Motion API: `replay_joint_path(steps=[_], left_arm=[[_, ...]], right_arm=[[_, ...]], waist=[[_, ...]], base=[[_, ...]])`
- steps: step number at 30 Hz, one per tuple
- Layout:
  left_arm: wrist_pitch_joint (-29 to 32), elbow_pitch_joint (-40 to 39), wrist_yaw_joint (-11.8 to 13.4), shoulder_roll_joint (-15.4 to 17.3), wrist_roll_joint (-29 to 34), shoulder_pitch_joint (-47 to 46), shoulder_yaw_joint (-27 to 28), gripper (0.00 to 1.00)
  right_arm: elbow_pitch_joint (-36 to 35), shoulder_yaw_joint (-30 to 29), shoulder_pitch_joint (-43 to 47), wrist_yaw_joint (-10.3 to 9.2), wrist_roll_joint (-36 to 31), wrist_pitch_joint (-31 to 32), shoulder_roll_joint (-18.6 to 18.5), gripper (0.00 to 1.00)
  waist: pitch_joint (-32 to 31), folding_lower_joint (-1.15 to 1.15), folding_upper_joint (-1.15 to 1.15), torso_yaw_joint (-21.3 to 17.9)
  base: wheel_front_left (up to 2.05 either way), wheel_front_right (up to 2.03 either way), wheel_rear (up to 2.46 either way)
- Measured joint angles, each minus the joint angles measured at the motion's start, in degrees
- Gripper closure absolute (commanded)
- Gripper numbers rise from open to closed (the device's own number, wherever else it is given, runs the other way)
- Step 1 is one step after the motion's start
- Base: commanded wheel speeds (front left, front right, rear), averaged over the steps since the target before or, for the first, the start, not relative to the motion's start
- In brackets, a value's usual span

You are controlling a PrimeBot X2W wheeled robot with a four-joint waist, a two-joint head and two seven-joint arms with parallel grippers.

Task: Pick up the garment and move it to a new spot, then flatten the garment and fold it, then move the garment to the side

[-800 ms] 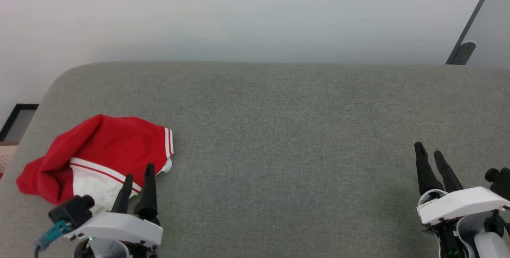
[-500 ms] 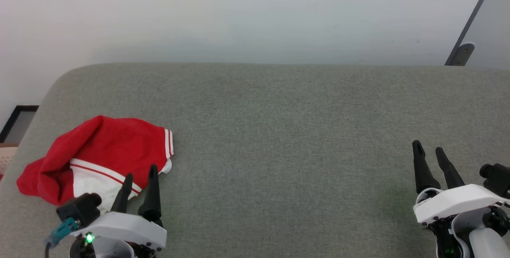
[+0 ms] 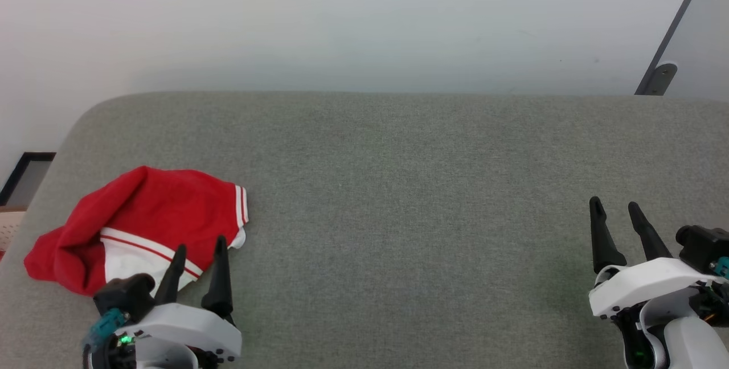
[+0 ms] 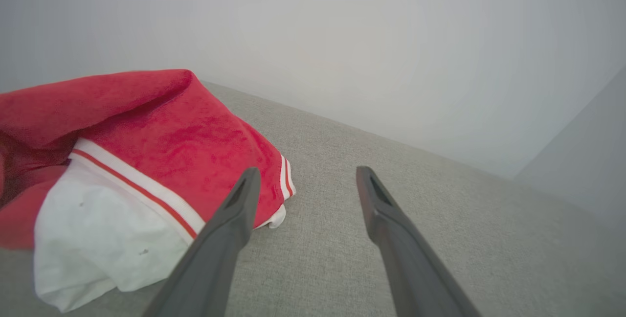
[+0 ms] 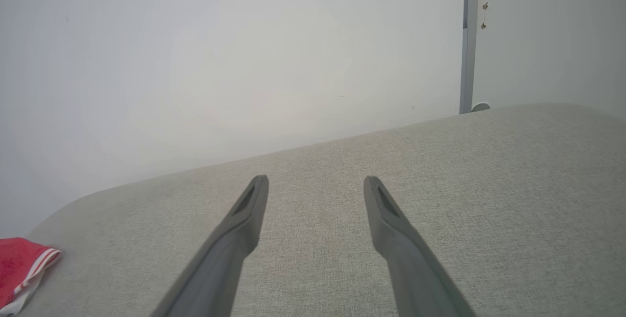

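1. Garment (image 3: pixel 154 209) lies crumpled by the desk's (image 3: pixel 398 187) left edge, towards the near left corner, resting on the grey fabric top.
2. Red cloth makes up its top and far side. A white part edged with a red stripe faces the near edge, and a white-and-red striped hem marks its right end.
3. Left jaws are released and grasp nothing, with a clear gap between the two dark fingers (image 3: pixel 219 278).
4. In the head view those fingers point over the garment's near right end. In the left wrist view one finger (image 4: pixel 230 229) crosses the garment (image 4: pixel 186 136) and the other lies over bare desk (image 4: pixel 440 238). Whether the first touches the cloth cannot be told.
5. Right jaws are also released and empty, near the desk's near right corner, well apart from the garment.
6. In the right wrist view its fingers (image 5: pixel 391 238) point across bare desk (image 5: pixel 489 160), with the garment (image 5: pixel 19 258) at the far lower left.
7. A pale wall (image 3: pixel 342 16) stands behind the desk's far edge, and a grey post (image 3: pixel 675 33) leans at the far right.
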Motion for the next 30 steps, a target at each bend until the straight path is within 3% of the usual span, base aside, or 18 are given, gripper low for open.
replay_joint_path(steps=[23,30], left_arm=[[-3.2,-0.5,0.4,0.9,12.1,-0.1,-1.9,0.00],[-3.9,0.3,-0.6,0.6,13.8,-0.2,-1.5,0.00]], right_arm=[[0.5,-0.5,-1.1,0.00,-11.0,-3.1,-0.3,0.00],[0.2,-0.9,-1.3,0.00,-12.1,-3.9,-0.3,0.00]], waist=[[0.1,0.00,0.00,0.1],[0.1,0.00,0.00,0.4]], base=[[0.00,0.00,0.00],[0.00,0.00,0.00]])
